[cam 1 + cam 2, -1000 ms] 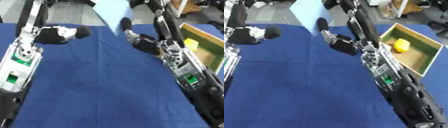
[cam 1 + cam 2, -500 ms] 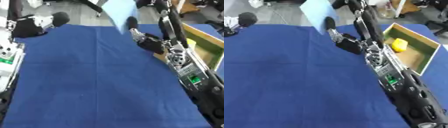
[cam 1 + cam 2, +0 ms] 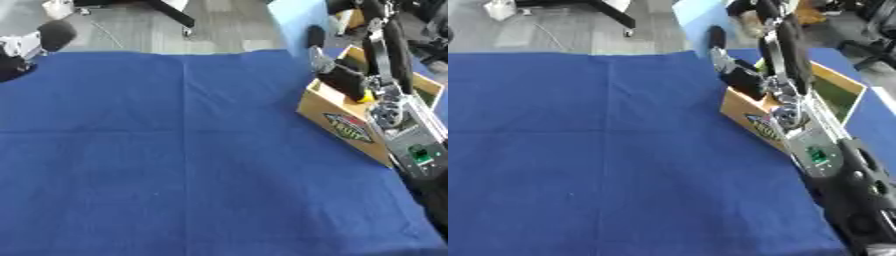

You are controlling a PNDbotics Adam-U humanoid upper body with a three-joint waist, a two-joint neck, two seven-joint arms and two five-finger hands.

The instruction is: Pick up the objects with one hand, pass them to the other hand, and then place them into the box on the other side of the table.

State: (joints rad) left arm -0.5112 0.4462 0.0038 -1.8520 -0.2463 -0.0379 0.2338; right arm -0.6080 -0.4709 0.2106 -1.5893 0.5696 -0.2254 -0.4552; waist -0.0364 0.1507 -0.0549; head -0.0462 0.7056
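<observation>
Progress looks late in one cycle, we judge: the right robot hand hangs over the near wall of the box at about 2 o'clock on the bench, its fingers pinched on a pale blue object that rises toward 12 o'clock above the box; so the handover seems done and only the lowering and release are left; we cannot tell how far the object stands from the box's inside; the left robot hand hangs at 10 o'clock over the blue cloth's far corner, curled, and we see nothing in it; only the left eye view shows that hand, along with a small yellow patch at the box's rim behind the right arm; the right eye view instead opens up the box's green inside, and no other loose objects lie on the cloth.
</observation>
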